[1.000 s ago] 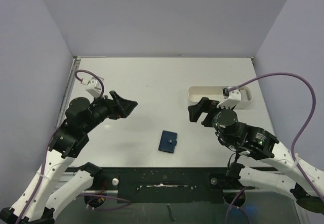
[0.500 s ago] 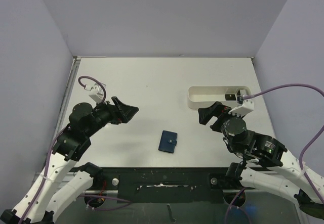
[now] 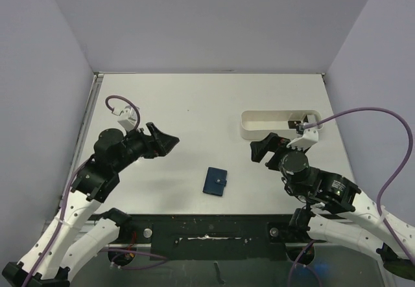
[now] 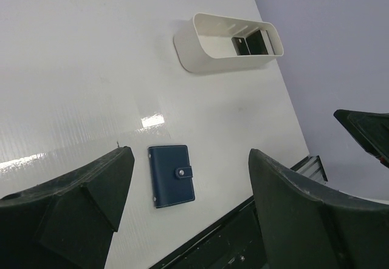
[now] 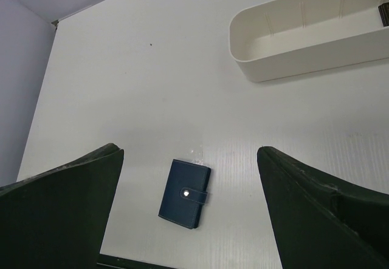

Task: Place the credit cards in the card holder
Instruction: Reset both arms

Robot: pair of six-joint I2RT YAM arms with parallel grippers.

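Top external view: card holder (image 3: pixel 215 181) lies flat and snapped shut on the counter (image 3: pixel 194 105), near its front edge, between my two arms.
Cards: dark cards (image 4: pixel 252 42) stand in the right end of the white tray (image 3: pixel 259 124), which sits well back and to the right of the holder; how many there are, I cannot tell.
Left fingers (image 3: pixel 163 141): spread open, holding nothing, hovering to the left of the holder and a little behind it.
Right fingers (image 3: pixel 262 148): spread open, empty, hovering right of the holder, just in front of the tray.
Wrist views: both look down between open fingers at the holder, its snap tab closed.
Step in hand: as I judge it, cards in the tray and a shut holder mean the cards are yet to go in; both arms hang clear of everything.
Next move calls for: the snap undone and the holder laid open and pinned, and a thin card pinched by its edge out of the tray's end.
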